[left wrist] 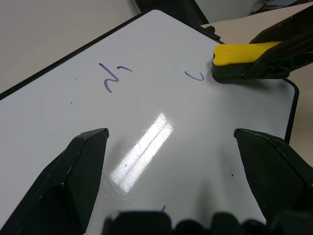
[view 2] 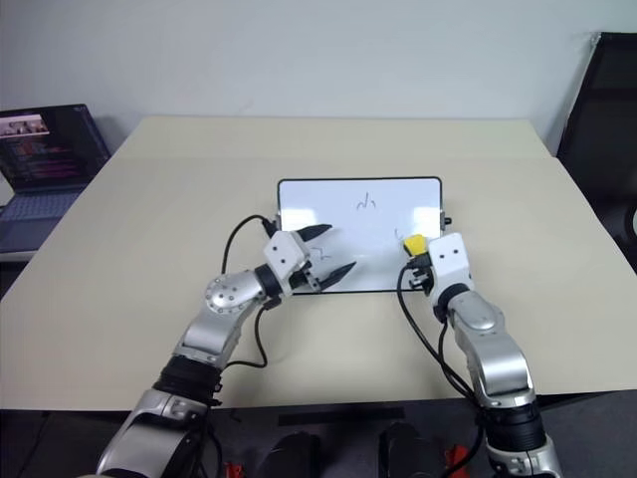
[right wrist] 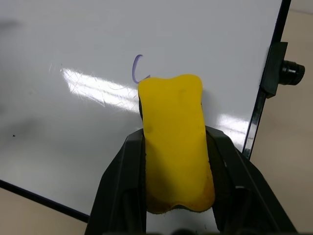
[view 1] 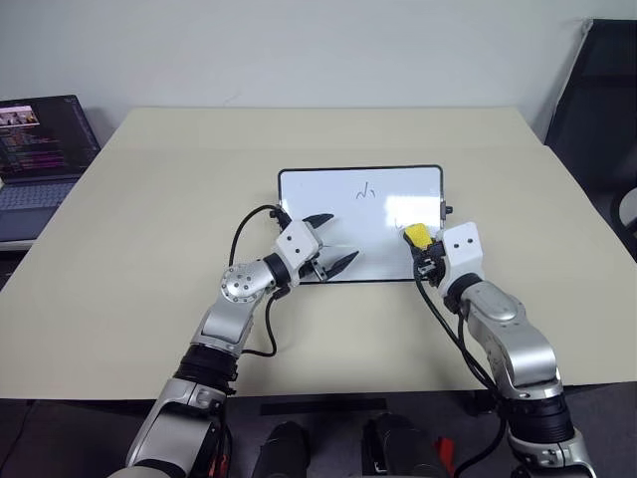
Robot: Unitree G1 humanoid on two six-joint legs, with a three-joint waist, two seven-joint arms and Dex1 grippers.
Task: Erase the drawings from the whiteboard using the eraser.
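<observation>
The right gripper [right wrist: 176,196] pinches the eraser [right wrist: 175,147] between its two black fingers, yellow top toward the wrist camera, its front end resting on or just above the whiteboard [view 1: 328,199]. Just ahead of the eraser's front edge sits a small hooked mark [right wrist: 137,68], almost touching it. The board's black frame and a side knob [right wrist: 292,72] lie close beside the eraser on the right.

Farther from the eraser, toward the board's far middle, is a second squiggle [view 1: 367,191]. At the near edge, just below the left gripper [view 1: 328,242], a fragment of a third mark [left wrist: 163,209] peeks out. That gripper's fingers are spread wide and hover over the board's near left part; whether they touch it I cannot tell.

Risks, as I judge them: the board looks unsecured on the table [view 1: 149,229], so a firm stroke may slide it unless the left gripper braces it. A sideways stroke to the right could catch the frame or knob. A tilted eraser might skim over the hook without wiping it. The left gripper also covers the nearest mark and must clear it.
</observation>
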